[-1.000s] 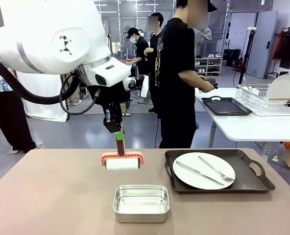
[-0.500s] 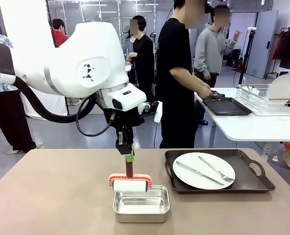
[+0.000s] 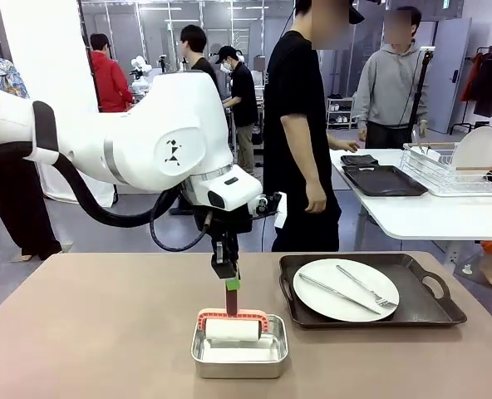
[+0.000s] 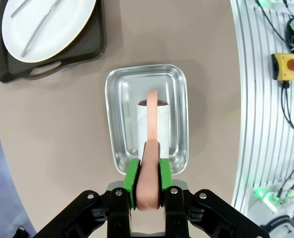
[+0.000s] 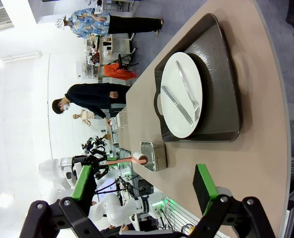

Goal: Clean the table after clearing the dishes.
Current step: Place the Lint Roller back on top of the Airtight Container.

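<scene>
Tool: a lint-style roller with a salmon-pink frame and handle and a white roll (image 3: 232, 328).
Left fingers (image 3: 232, 285): clamped tight on the upper end of the roller's handle, green pads on either side of it, handle hanging straight down.
Right fingers (image 5: 143, 186): spread wide with nothing between them, held back at the robot's edge of the tabletop.
Change noted: a second ago the roller hung over bare tabletop beyond the shiny rectangular steel pan (image 3: 198, 356). It then crossed the pan's far rim, and its roll is now being lowered into the pan. It does not rest on the pan floor yet.
Tabletop: the matte taupe-brown tabletop (image 3: 80, 332) shows no visible soiling from the front view.
Dishes: one round white plate (image 3: 346, 293) with thin silver cutlery (image 3: 364, 287) lies on a dark handled tray (image 3: 433, 314), just to the right of the pan.
Person: in a black shirt (image 3: 300, 125) at the far side, hand hanging free, turned toward the white side table.
Assessment: clearing looks unfinished, since this tray still occupies the right half. The roller is apparently being parked or readied in the pan. Wiping can cover the open left side only until the tray goes.
Risk: lifting the roller out may catch the pan rim and drag the pan.
</scene>
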Controlling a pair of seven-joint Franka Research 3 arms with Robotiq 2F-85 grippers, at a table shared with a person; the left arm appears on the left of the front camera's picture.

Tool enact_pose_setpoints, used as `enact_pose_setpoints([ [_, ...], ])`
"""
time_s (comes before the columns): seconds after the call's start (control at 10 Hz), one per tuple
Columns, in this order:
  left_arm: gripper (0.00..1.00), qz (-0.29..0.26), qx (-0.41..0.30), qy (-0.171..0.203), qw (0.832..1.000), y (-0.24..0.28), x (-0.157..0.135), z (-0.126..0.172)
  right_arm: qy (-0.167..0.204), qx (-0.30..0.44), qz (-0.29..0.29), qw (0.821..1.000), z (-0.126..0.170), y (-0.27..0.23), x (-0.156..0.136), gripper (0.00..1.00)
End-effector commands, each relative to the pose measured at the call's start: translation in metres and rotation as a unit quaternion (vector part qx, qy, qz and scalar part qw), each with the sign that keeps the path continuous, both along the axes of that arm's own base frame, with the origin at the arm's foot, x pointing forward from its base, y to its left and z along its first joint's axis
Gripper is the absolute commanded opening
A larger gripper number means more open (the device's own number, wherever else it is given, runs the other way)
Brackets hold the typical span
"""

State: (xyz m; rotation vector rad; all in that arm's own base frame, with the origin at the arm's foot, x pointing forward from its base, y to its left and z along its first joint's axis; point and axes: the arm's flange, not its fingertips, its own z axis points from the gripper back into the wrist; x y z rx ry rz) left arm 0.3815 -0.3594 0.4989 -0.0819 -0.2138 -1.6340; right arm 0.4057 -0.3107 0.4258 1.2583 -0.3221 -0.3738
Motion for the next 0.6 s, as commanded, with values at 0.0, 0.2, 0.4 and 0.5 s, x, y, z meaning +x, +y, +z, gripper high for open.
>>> enact_pose_setpoints([
  [0.0,0.22,0.005,-0.004,-0.006,1.0,-0.005,0.003,-0.008,0.001,0.002,-0.001,1.0,0.003,0.001,-0.001,1.0],
  [0.2,0.22,0.01,0.001,-0.007,1.0,-0.008,0.01,-0.019,0.001,0.002,-0.001,1.0,0.003,0.001,-0.001,1.0],
  [0.4,0.22,0.012,-0.002,-0.008,1.0,-0.011,0.016,-0.026,0.001,0.002,-0.001,1.0,0.003,0.001,-0.001,1.0],
  [0.5,0.22,0.014,-0.001,-0.01,1.0,-0.012,0.02,-0.03,0.001,0.002,-0.001,1.0,0.003,0.001,-0.001,1.0],
])
